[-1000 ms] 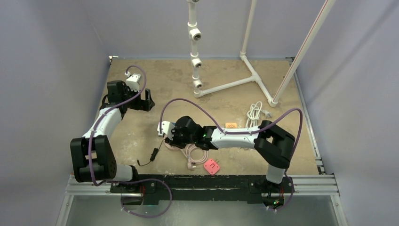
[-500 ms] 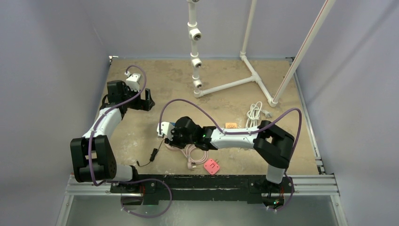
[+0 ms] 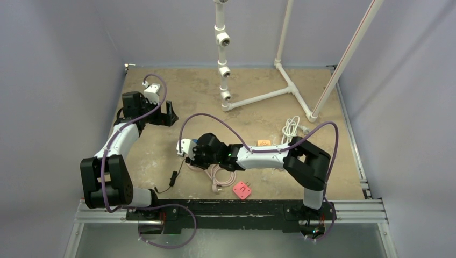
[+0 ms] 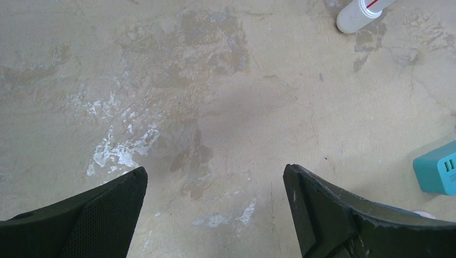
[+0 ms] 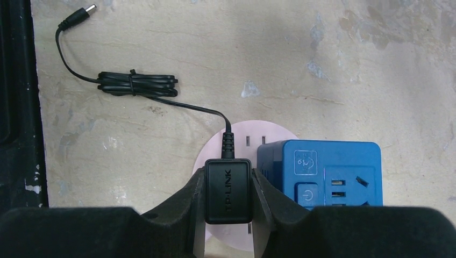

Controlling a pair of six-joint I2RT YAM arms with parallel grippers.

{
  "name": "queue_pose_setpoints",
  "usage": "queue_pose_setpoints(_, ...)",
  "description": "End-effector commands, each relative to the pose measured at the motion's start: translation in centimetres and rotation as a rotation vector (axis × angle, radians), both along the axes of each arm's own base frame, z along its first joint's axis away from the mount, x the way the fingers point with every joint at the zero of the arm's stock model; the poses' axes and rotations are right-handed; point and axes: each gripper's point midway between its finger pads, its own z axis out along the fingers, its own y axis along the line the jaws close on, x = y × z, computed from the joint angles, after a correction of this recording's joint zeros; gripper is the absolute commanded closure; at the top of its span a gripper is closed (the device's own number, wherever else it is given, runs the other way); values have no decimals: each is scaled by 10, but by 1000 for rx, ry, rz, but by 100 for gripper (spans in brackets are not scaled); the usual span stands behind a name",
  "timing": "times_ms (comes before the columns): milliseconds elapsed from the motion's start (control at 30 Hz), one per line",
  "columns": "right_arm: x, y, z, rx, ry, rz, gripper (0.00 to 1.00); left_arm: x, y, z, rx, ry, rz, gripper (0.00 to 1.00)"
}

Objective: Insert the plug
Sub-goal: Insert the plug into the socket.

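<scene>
My right gripper (image 5: pixel 228 174) is shut on a black TP-LINK adapter plug (image 5: pixel 228 194), holding it by its sides. The plug sits over a round pink socket (image 5: pixel 269 134), right beside a blue power cube (image 5: pixel 320 172); whether its prongs are in the socket is hidden. Its thin black cable runs to a tied bundle (image 5: pixel 137 85) and a barrel connector (image 5: pixel 80 15). From above, the right gripper (image 3: pixel 189 151) is mid-table and the cable (image 3: pixel 173 178) trails toward the near edge. My left gripper (image 3: pixel 166 114) is far left, open and empty over bare table (image 4: pixel 215 169).
A coiled pink cord (image 3: pixel 218 174) and a small pink square adapter (image 3: pixel 242 189) lie near the front edge. A white cable (image 3: pixel 291 129) and an orange piece (image 3: pixel 263 143) lie to the right. A white pipe frame (image 3: pixel 258 98) stands at the back. A teal block (image 4: pixel 438 172) shows in the left wrist view.
My right gripper has shifted slightly left with the plug, and the black cable has been dragged a little left and toward the front edge. The left arm has not moved.
</scene>
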Motion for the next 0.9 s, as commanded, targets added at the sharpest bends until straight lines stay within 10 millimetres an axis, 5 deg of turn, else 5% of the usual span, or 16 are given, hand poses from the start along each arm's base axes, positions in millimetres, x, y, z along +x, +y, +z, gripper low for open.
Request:
queue_pose_setpoints(0, -15, -31, -54, -158, 76, -18, 100, 0, -5, 14, -33, -43, -14, 1)
queue_pose_setpoints(233, -25, -36, -61, -173, 159, -42, 100, 1, -6, 19, -37, -42, -31, 2)
queue_pose_setpoints(333, -23, -31, -50, -171, 165, -53, 73, 0, -9, 21, -44, -39, -44, 1)
queue_pose_setpoints(433, -18, -23, -25, -103, 153, -79, 55, -2, -9, 22, -37, -39, -53, 1)
queue_pose_setpoints(867, 1, -19, 31, -18, 92, -183, 21, -10, -11, 33, -21, -40, -81, 1)
